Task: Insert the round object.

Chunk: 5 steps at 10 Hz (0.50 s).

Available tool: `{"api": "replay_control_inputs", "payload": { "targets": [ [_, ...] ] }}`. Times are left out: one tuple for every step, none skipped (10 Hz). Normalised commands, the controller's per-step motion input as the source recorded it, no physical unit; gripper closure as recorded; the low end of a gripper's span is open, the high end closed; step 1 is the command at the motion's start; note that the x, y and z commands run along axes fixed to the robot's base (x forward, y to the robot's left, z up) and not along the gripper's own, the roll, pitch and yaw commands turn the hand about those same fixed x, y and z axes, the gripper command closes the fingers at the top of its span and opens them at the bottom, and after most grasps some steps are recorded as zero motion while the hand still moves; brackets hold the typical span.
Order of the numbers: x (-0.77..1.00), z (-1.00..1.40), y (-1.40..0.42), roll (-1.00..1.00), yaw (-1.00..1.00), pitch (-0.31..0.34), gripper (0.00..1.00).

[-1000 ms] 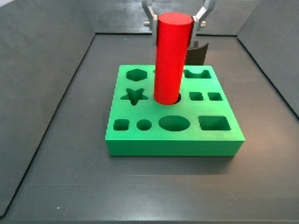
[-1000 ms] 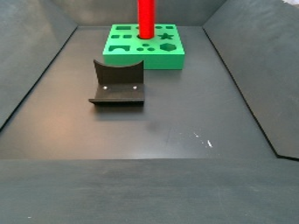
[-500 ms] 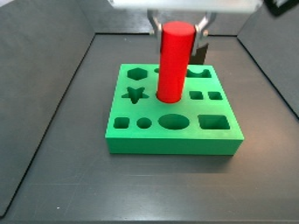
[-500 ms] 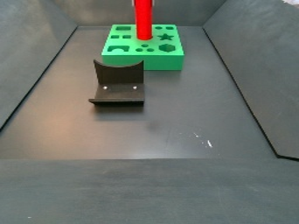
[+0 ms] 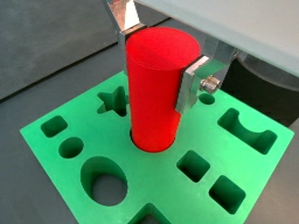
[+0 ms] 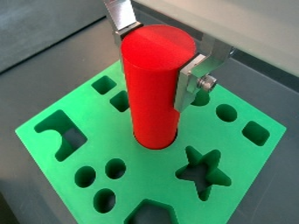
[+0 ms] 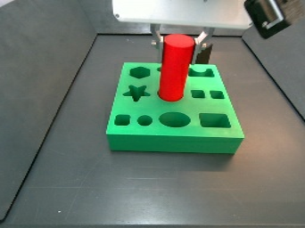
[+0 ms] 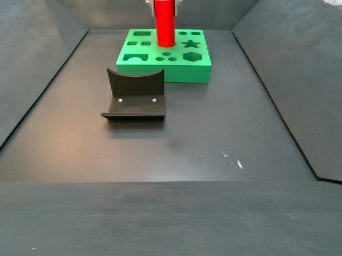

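Observation:
The round object is a tall red cylinder [image 5: 158, 96] [image 6: 156, 96], upright over the middle of the green block [image 5: 84, 118] [image 6: 76, 109]. Its lower end sits in a round hole in the block's top. My gripper [image 5: 158, 66] [image 6: 155, 66] is shut on the cylinder's upper end, one silver finger [image 5: 191, 83] on each side. In both side views the cylinder [image 7: 176, 69] [image 8: 163, 22] stands out of the block [image 7: 155, 142] [image 8: 167, 70] with the gripper [image 7: 177, 40] at its top.
The block's top has several other shaped holes, among them a star [image 7: 135, 92] and an oval [image 7: 176, 119]. The dark fixture [image 8: 134, 95] stands on the floor in front of the block. Sloping dark walls [image 8: 40, 80] enclose the floor.
The cylinder and my gripper have moved straight down; less of the cylinder stands above the block now. The block has shifted slightly; the fixture has not moved.

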Motion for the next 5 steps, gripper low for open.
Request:
{"api": "replay_control_inputs", "payload": {
  "targets": [
    [0.05,-0.36,0.05,-0.04,0.00,0.000,1.00],
    [0.08,-0.40,0.03,-0.06,0.00,0.000,1.00],
    [0.06,-0.39,0.03,-0.07,0.00,0.000,1.00],
    [0.10,-0.10,0.04,-0.10,0.00,0.000,1.00],
    [-0.05,0.00,0.00,0.02,0.00,-0.056,1.00]
  ]
}}
